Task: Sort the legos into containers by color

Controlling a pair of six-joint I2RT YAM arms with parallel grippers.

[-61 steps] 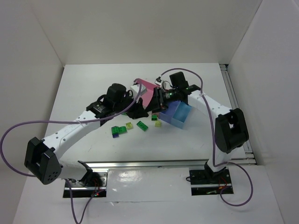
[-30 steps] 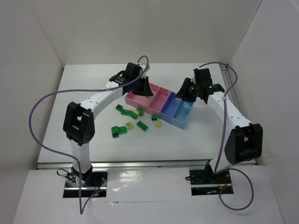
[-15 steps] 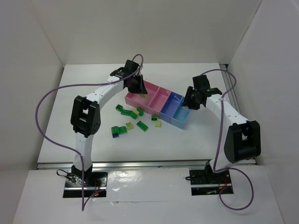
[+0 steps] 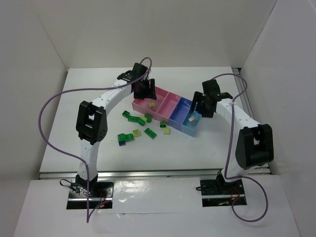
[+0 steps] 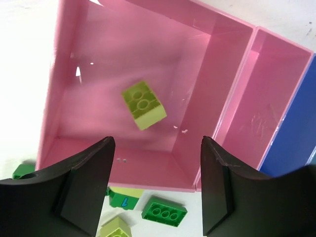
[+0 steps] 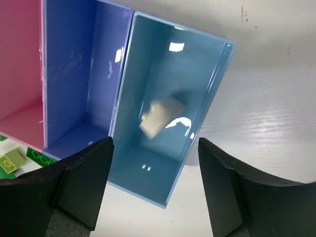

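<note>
**Open-jawed left gripper (image 5: 158, 147) and right gripper (image 6: 155, 144), each above a brick**

Reaching far forward with its elbow raised, the left arm points its gripper down at a slant over the pink bin (image 5: 207, 59), jaws wide and empty. A lime brick (image 5: 143, 104) lies inside. The right arm arches over the light blue bin (image 6: 213, 89), jaws likewise parted, with a cream brick (image 6: 159, 117) inside. Loose bricks (image 4: 134, 118) lie on the table (image 4: 217, 143).

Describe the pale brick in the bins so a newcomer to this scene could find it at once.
Find the row of four joined open plastic bins on the white table and go to its light blue bin at the right end. The small pale cream brick lies inside, alone; the only other binned brick is lime-yellow, in the pink end bin.
</note>
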